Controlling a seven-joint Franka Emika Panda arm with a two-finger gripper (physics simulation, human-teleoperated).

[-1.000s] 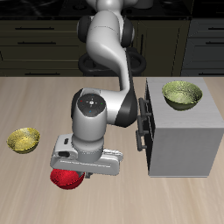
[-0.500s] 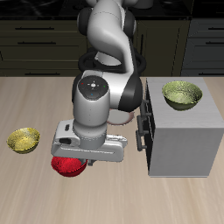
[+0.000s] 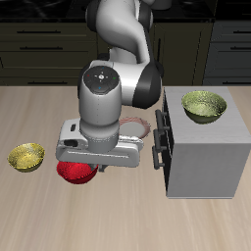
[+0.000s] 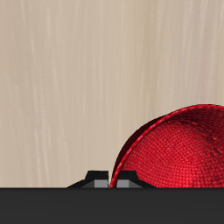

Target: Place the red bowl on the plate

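Note:
The red bowl (image 3: 74, 173) hangs above the wooden table near its front edge, held at its rim. My gripper (image 3: 86, 165) is shut on that rim, and the wide hand covers the bowl's upper part. In the wrist view the bowl's textured red inside (image 4: 179, 149) fills the space beside my gripper (image 4: 109, 178), with bare table beneath. The plate (image 3: 147, 125) lies farther back, next to the grey cabinet. Part of its pale centre and reddish rim shows behind my arm.
A grey cabinet (image 3: 206, 152) with a dark handle (image 3: 160, 137) stands beside the plate, and a yellow-green bowl (image 3: 204, 105) sits on top of it. Another yellow-green bowl (image 3: 26, 156) sits on the table on the far side of the red bowl.
My gripper has risen with the red bowl in it and shifted a little back from the front edge. The bowl is higher above the table than before.

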